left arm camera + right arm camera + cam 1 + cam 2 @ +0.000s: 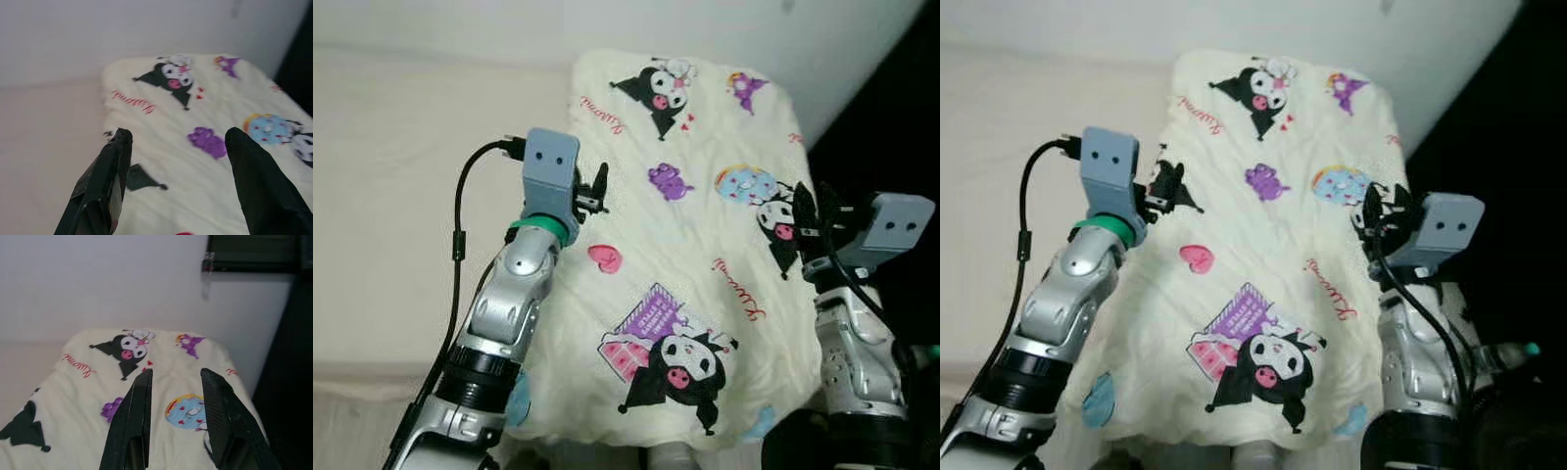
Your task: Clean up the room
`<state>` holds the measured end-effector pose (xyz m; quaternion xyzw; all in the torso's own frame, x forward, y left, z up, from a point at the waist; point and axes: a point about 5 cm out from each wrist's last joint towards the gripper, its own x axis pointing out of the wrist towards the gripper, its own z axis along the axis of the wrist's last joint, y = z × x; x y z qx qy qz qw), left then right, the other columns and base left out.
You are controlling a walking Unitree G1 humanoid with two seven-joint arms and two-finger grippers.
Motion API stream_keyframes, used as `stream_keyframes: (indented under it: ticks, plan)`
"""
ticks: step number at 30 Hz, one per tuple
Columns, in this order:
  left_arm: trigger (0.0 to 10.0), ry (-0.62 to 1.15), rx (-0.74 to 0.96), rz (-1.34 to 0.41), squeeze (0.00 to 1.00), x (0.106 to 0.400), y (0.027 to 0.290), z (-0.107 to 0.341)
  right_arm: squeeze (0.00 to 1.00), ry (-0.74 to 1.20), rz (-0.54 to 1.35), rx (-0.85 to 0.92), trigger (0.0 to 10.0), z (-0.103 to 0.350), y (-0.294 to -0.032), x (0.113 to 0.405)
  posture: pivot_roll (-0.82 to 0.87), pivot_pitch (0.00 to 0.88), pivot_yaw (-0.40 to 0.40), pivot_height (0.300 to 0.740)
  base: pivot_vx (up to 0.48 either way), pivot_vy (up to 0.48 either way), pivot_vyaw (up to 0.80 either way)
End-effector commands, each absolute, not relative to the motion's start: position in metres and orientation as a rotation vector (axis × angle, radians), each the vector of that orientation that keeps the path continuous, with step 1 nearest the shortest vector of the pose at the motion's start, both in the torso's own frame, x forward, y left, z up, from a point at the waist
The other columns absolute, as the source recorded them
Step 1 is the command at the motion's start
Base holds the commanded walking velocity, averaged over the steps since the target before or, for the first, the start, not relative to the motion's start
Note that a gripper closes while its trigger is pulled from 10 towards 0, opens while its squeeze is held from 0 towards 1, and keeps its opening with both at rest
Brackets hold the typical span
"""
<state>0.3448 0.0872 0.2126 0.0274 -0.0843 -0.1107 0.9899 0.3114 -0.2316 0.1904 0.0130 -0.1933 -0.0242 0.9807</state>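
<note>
Blanket [695,264], pale yellow with black, purple and pink cartoon prints, spread over a bed [382,225] beside a white wall [440,29], covering the right part of the bed up to the wall end. Left hand [598,191] raised over the blanket's left edge, fingers [105,181] spread wide apart, nothing between them, tips hovering well above the cloth by a black print. Right hand [811,217] raised at the blanket's right edge, fingers [134,421] parted by a moderate gap, holding nothing, pointing toward the wall across a blue round print. Black cable [460,235] looping from the grey left wrist housing down along the silver arm. Bare cream sheet of the bed to the left of the blanket. Dark area to the right beyond the blanket's edge, details too dark to tell. Dark frame high on the wall in the right wrist view.
</note>
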Motion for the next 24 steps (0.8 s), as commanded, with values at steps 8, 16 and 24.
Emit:
stream_keyframes:
  ticks: [8, 16, 24]
  plan:
    - [10.0, -0.157, 0.088, -0.223, 0.00, 0.346, 0.086, 0.205, 0.00, -0.353, -0.072, 0.032, 10.0, 0.181, -0.237, 0.311, -0.16, 0.122, -0.022, 0.740, 0.000, 0.000, 0.00]
    - [10.0, -0.176, 0.114, -0.239, 0.00, 0.342, 0.088, 0.200, 0.00, -0.326, -0.006, 0.033, 10.0, 0.172, -0.220, 0.311, -0.16, 0.123, -0.027, 0.740, 0.000, 0.000, 0.00]
    - [10.0, -0.198, 0.155, -0.277, 0.00, 0.337, 0.085, 0.195, 0.00, -0.307, 0.013, 0.050, 10.0, 0.165, -0.211, 0.311, -0.16, 0.125, -0.030, 0.740, 0.000, 0.000, 0.00]
